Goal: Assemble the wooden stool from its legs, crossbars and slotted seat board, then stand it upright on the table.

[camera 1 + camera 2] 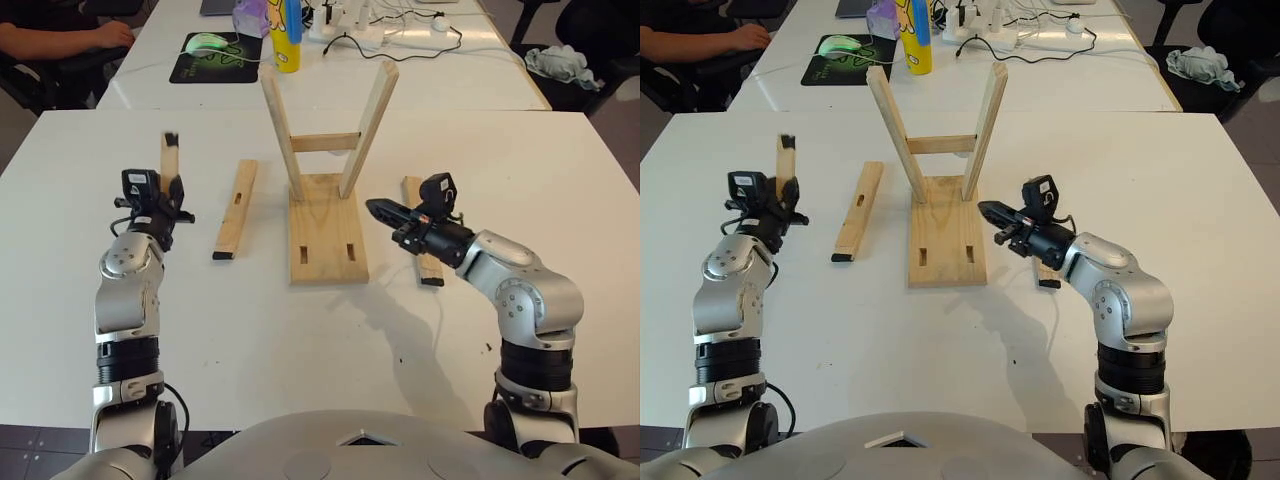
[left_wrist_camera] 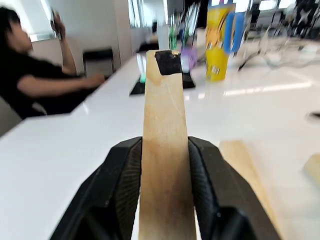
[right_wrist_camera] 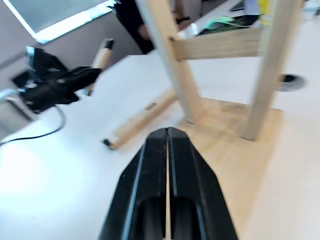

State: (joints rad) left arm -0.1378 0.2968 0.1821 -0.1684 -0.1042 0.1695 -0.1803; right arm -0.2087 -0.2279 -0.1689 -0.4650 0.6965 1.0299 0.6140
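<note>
Crossbar [image 2: 165, 125] clamped in your left gripper [image 1: 168, 198]; right gripper [image 1: 382, 210] closed, empty. Square it over the slot in a loose leg before pressing.

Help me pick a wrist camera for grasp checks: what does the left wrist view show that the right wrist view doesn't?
Left wrist view, not right: up close, the fingers of the left gripper clamping both sides of the light wooden crossbar with a black-capped end. Right wrist view, not left: the right gripper, fingers shut, and two upright wooden legs joined by a wooden crossbar. Both: the held crossbar, a loose wooden leg lying flat, the white table.
</note>
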